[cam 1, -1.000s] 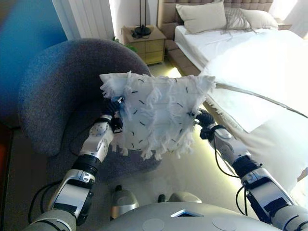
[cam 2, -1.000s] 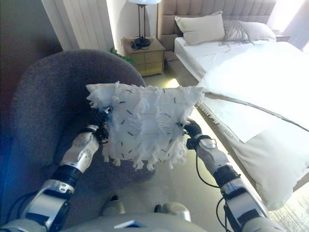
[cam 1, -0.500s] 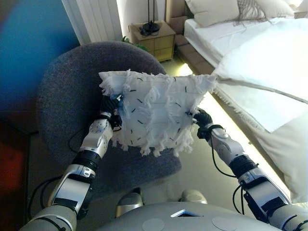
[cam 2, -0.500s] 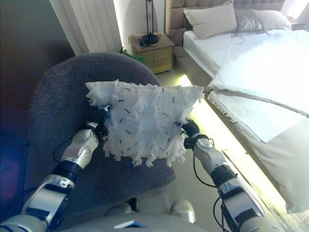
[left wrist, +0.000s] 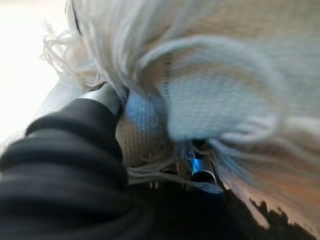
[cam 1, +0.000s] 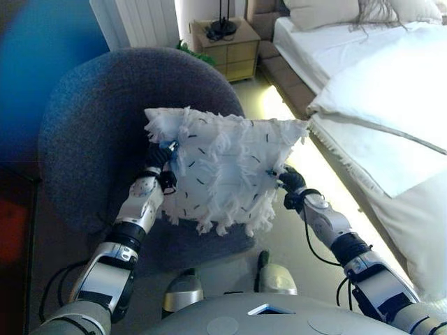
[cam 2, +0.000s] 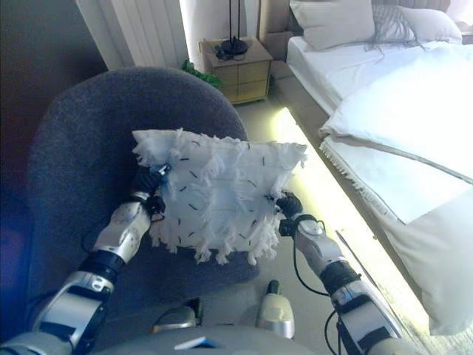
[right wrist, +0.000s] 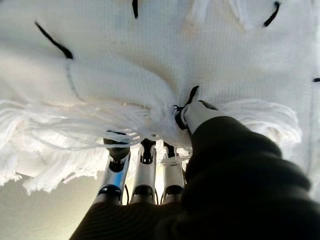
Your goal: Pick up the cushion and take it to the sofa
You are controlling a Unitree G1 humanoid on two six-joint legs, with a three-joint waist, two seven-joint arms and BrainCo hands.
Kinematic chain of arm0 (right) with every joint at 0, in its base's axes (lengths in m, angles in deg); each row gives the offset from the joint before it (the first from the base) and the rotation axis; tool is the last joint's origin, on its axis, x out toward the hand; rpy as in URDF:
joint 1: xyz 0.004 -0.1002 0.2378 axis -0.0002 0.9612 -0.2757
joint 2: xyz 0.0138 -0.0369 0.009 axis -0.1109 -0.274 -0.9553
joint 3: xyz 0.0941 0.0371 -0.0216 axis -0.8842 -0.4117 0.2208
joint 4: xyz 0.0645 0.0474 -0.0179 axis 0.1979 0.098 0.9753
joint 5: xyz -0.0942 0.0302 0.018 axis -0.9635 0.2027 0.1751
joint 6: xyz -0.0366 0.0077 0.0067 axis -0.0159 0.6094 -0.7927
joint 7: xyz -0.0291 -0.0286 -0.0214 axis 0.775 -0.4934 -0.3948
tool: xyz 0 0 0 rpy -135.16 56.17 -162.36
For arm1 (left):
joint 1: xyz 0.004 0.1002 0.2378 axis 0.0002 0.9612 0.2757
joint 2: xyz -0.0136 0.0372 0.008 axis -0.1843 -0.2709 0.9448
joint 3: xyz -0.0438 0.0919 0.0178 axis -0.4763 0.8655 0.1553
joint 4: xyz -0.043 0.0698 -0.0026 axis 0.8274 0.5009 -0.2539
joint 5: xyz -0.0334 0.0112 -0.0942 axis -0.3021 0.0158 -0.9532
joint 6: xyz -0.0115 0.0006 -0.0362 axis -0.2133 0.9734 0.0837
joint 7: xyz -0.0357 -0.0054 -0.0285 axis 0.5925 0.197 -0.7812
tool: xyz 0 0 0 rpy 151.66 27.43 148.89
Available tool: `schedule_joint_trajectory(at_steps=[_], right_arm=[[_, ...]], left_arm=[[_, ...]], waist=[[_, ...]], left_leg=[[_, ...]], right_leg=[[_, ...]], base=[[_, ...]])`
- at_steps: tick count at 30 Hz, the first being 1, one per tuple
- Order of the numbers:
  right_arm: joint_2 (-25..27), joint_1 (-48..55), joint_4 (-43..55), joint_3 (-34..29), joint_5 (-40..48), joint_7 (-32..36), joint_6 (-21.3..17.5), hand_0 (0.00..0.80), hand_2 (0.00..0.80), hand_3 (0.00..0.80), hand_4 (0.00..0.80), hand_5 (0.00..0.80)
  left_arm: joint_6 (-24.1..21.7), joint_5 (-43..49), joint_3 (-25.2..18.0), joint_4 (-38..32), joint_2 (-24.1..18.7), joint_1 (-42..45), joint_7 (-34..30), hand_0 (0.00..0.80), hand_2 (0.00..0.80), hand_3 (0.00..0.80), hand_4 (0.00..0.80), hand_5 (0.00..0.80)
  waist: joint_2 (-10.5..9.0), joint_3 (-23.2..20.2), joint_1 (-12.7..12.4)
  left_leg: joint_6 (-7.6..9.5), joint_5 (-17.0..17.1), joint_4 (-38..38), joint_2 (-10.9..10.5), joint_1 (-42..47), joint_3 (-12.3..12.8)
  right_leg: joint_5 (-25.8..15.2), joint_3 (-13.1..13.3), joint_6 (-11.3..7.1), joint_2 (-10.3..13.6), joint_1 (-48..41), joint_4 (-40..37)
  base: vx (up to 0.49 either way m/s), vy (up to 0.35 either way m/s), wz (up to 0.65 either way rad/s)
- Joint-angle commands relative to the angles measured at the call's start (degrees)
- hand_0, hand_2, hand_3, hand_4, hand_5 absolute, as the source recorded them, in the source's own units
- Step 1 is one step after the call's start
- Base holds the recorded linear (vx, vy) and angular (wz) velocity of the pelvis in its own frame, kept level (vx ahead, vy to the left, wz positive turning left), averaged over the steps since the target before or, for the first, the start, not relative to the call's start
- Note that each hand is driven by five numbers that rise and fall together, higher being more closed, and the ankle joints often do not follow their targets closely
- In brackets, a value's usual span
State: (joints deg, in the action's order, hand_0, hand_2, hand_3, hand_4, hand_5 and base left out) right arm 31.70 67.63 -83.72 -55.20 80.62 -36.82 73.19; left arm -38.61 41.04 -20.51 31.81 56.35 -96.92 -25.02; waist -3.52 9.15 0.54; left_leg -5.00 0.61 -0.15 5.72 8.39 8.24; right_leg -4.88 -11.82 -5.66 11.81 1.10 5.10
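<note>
While the cushion [cam 1: 223, 171] hangs mid-frame in the left eye view, I hold it off the ground between both hands, above the seat of the grey armchair [cam 1: 84, 139] that fills the left half. My left hand [cam 1: 159, 157] grips its left edge and my right hand [cam 1: 290, 181] its right edge. So the pick-up is done, I judge; the carry and the set-down are left, unless this curved grey seat is the sofa meant. A bed [cam 1: 377, 91] with white covers runs down the right side, and a wooden nightstand [cam 1: 227, 45] sits at the top centre.

In the right eye view the cushion is white, square and soft, covered in shaggy fringe with short dark dashes, and its lower fringe dangles free.

In the left wrist view, fringe and knitted cover crowd the frame; a dark-tipped thumb presses into the fabric, and I take the fingers to be pinching it, though most are buried.

In the right wrist view, the fingers [right wrist: 142, 170] lie side by side under the fringe and the thumb [right wrist: 197, 112] presses from above, pinching the cushion's edge.
</note>
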Motion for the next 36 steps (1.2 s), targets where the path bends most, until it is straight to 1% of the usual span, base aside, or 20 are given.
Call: schedule_joint_trajectory(at_steps=[1, 2, 3, 4, 5, 6, 7, 8, 9, 11, 12, 14, 18, 20, 23, 24, 27, 32, 34, 36], right_arm=[[-4.3, -5.8, 6.7, 2.3, -1.6, 2.6, -3.2, 0.8, 0.8, 0.8, 0.8, 0.8], [-4.3, -6.7, 7.3, 3.4, -1.7, 1.9, -2.7, 0.8, 0.8, 0.8, 0.8, 0.8], [-4.2, -7.5, 7.7, 4.2, -1.4, 1.4, -2.2, 0.8, 0.8, 0.8, 0.8, 0.8], [-4.2, -8.2, 7.9, 5.2, -1.2, 0.8, -2.1, 0.8, 0.8, 0.8, 0.8, 0.8], [-4.1, -8.7, 7.8, 5.6, -1.2, 0.5, -2.0, 0.8, 0.8, 0.8, 0.8, 0.8], [-4.6, -10.9, 7.2, 6.6, -1.0, -0.7, -2.1, 0.8, 0.8, 0.8, 0.8, 0.8], [-5.2, -14.1, 6.3, 7.5, -0.8, -2.1, -2.8, 0.8, 0.8, 0.8, 0.8, 0.8], [-5.6, -18.7, 5.2, 8.1, -0.5, -3.6, -3.7, 0.8, 0.8, 0.8, 0.8, 0.8], [-5.9, -24.0, 4.0, 8.2, -0.2, -4.5, -4.4, 0.8, 0.8, 0.8, 0.8, 0.8], [-6.1, -27.9, 3.5, 8.1, 0.4, -5.3, -5.4, 0.8, 0.8, 0.8, 0.8, 0.8], [-5.7, -28.7, 5.1, 8.0, 0.9, -5.3, -4.6, 0.8, 0.8, 0.8, 0.8, 0.8], [-5.1, -28.7, 7.6, 7.9, 0.7, -4.9, -2.8, 0.8, 0.8, 0.8, 0.8, 0.8], [-6.6, -28.8, 10.5, 9.1, -3.0, -4.9, -0.5, 0.8, 0.8, 0.8, 0.8, 0.8], [-7.3, -29.4, 10.5, 9.7, -3.1, -4.9, -0.2, 0.8, 0.8, 0.8, 0.8, 0.8], [-7.9, -31.0, 10.5, 10.7, -2.3, -4.9, 0.2, 0.8, 0.8, 0.8, 0.8, 0.8], [-8.2, -31.2, 10.8, 11.2, -2.5, -5.2, 0.4, 0.8, 0.8, 0.8, 0.8, 0.8], [-8.9, -31.9, 11.6, 12.9, -2.4, -6.7, 0.9, 0.8, 0.8, 0.8, 0.8, 0.8], [-10.3, -32.4, 11.3, 14.9, -1.2, -7.9, 0.9, 0.8, 0.8, 0.8, 0.8, 0.8], [-11.3, -32.9, 10.9, 15.7, -1.5, -8.3, 1.0, 0.8, 0.8, 0.8, 0.8, 0.8], [-12.1, -34.5, 10.0, 16.0, -0.4, -8.7, 1.4, 0.8, 0.8, 0.8, 0.8, 0.8]], left_arm=[[-4.6, 1.7, 0.7, -4.0, 1.2, -4.6, -0.1, 0.8, 0.8, 0.8, 0.8, 0.8], [-4.6, 2.3, 0.7, -4.4, 0.6, -4.9, 0.6, 0.8, 0.8, 0.8, 0.8, 0.8], [-5.2, 0.6, 0.9, -4.2, -0.1, -5.2, 0.8, 0.8, 0.8, 0.8, 0.8, 0.8], [-5.6, -1.2, 1.1, -4.0, -0.5, -5.5, 0.9, 0.8, 0.8, 0.8, 0.8, 0.8], [-6.1, -1.3, 0.8, -3.6, -0.4, -5.8, 0.9, 0.8, 0.8, 0.8, 0.8, 0.8], [-7.4, -2.0, 1.4, -2.2, 0.0, -7.5, 1.0, 0.8, 0.8, 0.8, 0.8, 0.8], [-9.1, -2.6, 2.4, -0.6, 0.0, -10.3, 0.8, 0.8, 0.8, 0.8, 0.8, 0.8], [-10.8, -2.6, 3.4, 1.6, -0.3, -15.0, 0.6, 0.8, 0.8, 0.8, 0.8, 0.8], [-12.2, -2.1, 4.5, 3.7, -0.2, -20.8, 1.3, 0.8, 0.8, 0.8, 0.8, 0.8], [-12.8, -1.1, 6.0, 5.7, 0.0, -26.7, 2.9, 0.8, 0.8, 0.8, 0.8, 0.8], [-12.6, -2.3, 5.7, 6.1, -0.8, -28.3, 3.1, 0.8, 0.8, 0.8, 0.8, 0.8], [-12.2, -2.7, 4.7, 4.9, -1.4, -28.3, 4.6, 0.8, 0.8, 0.8, 0.8, 0.8], [-13.0, 0.1, 3.3, 4.1, -1.1, -28.4, 10.1, 0.8, 0.8, 0.8, 0.8, 0.8], [-12.7, 2.0, 2.9, 4.3, -1.1, -28.9, 11.7, 0.8, 0.8, 0.8, 0.8, 0.8], [-12.1, 4.6, 3.3, 5.5, -2.2, -31.1, 14.2, 0.8, 0.8, 0.8, 0.8, 0.8], [-12.0, 5.4, 3.7, 6.0, -2.6, -31.8, 15.4, 0.8, 0.8, 0.8, 0.8, 0.8], [-11.6, 5.8, 4.8, 8.3, -4.3, -35.0, 17.0, 0.8, 0.8, 0.8, 0.8, 0.8], [-11.6, 4.6, 6.2, 11.5, -5.2, -39.8, 17.3, 0.8, 0.8, 0.8, 0.8, 0.8], [-10.2, 4.0, 7.4, 13.4, -5.3, -42.4, 16.0, 0.8, 0.8, 0.8, 0.8, 0.8], [-9.8, 2.0, 8.5, 16.2, -5.4, -45.9, 14.0, 0.8, 0.8, 0.8, 0.8, 0.8]], waist=[[-2.06, -3.6, 0.1], [-2.06, -3.0, 0.1], [-1.83, -2.2, 0.0], [-1.59, -1.2, -0.4], [-1.23, -0.5, -0.6], [-0.41, 0.6, -1.1], [0.17, 1.8, -1.6], [0.54, 4.0, -1.7], [0.83, 6.7, -1.3], [1.09, 9.5, -0.9], [0.97, 10.5, -0.6], [1.09, 11.3, -0.5], [1.78, 13.0, -0.8], [2.04, 13.6, -0.9], [2.56, 14.6, -1.0], [2.89, 15.1, -0.9], [3.16, 15.7, -0.5], [3.48, 16.2, 0.2], [3.57, 16.3, 0.5], [3.67, 16.3, 0.8]], left_leg=[[3.4, -12.2, 14.8, -1.7, -2.2, 2.7], [2.97, -13.5, 18.1, -0.8, -3.4, 2.3], [2.3, -12.8, 22.1, 0.1, -5.4, 1.2], [1.46, -10.5, 25.6, 1.0, -7.8, 0.2], [0.81, -9.2, 26.5, 1.6, -9.6, -0.4], [-0.15, -7.1, 24.5, 1.7, -12.3, -1.7], [-0.22, -6.4, 22.5, 1.3, -15.2, -2.6], [-0.12, -6.4, 23.1, 1.3, -19.0, -3.1], [0.75, -8.1, 24.8, 1.1, -22.7, -3.1], [1.6, -10.4, 29.2, 1.0, -26.6, -2.7], [2.31, -12.3, 32.5, 0.8, -28.6, -3.0], [2.43, -14.1, 36.1, 1.3, -30.9, -2.7], [1.69, -14.7, 38.1, 1.9, -34.2, -3.0], [1.43, -14.5, 38.1, 2.2, -34.7, -3.0], [0.73, -14.1, 38.7, 2.8, -36.4, -2.9], [0.06, -15.5, 39.6, 3.2, -36.3, -3.0], [-0.56, -15.2, 39.8, 3.9, -36.9, -2.7], [-1.36, -14.9, 39.7, 4.4, -36.6, -2.4], [-1.75, -14.9, 39.7, 4.6, -36.5, -2.2], [-2.08, -14.9, 39.7, 4.8, -36.4, -2.1]], right_leg=[[1.2, 0.5, -4.74, 4.6, 3.0, 5.3], [2.6, 1.4, -4.46, 4.2, 3.2, 6.1], [3.8, 2.1, -3.7, 3.6, 3.1, 6.8], [4.6, 2.4, -2.78, 3.2, 2.8, 7.6], [5.1, 2.4, -2.42, 2.9, 2.5, 8.0], [5.7, 2.5, -2.34, 2.6, 3.0, 8.5], [6.2, 2.7, -2.33, 2.7, 5.1, 9.7], [6.9, 2.9, -1.94, 3.0, 8.8, 12.5], [7.6, 3.7, -1.47, 3.7, 14.1, 17.2], [9.0, 4.7, -0.77, 5.0, 20.2, 24.7], [10.3, 5.3, -0.91, 5.4, 22.4, 27.9], [11.6, 5.1, -0.91, 5.8, 24.3, 30.9], [12.2, 5.7, -1.15, 6.9, 27.8, 33.1], [12.3, 5.8, -1.31, 7.1, 28.4, 33.3], [12.3, 6.1, -1.42, 7.3, 29.5, 33.5], [13.7, 6.5, -1.93, 7.2, 29.3, 34.3], [13.7, 6.9, -2.11, 7.1, 29.7, 34.3], [14.1, 7.2, -2.43, 7.0, 29.2, 33.8], [14.1, 7.4, -2.63, 6.9, 29.0, 33.6], [14.2, 7.5, -2.76, 7.0, 28.9, 33.4]], base=[[0.169, -0.154, -0.03], [0.131, -0.135, 0.0], [0.095, -0.105, 0.06], [0.075, -0.073, 0.06], [0.0, 0.0, 0.0], [-0.127, 0.062, -0.03], [-0.328, 0.026, -0.02], [-0.588, 0.017, -0.04], [-0.603, -0.008, -0.03], [-0.332, 0.036, 0.01], [-0.053, 0.03, 0.16], [0.03, 0.038, 0.01], [0.004, 0.037, -0.26], [0.017, 0.021, -0.07], [0.017, 0.022, -0.02], [0.06, 0.025, -0.19], [0.047, 0.007, -0.09], [0.071, 0.003, 0.0], [0.08, -0.02, -0.01], [0.074, -0.027, 0.0]])
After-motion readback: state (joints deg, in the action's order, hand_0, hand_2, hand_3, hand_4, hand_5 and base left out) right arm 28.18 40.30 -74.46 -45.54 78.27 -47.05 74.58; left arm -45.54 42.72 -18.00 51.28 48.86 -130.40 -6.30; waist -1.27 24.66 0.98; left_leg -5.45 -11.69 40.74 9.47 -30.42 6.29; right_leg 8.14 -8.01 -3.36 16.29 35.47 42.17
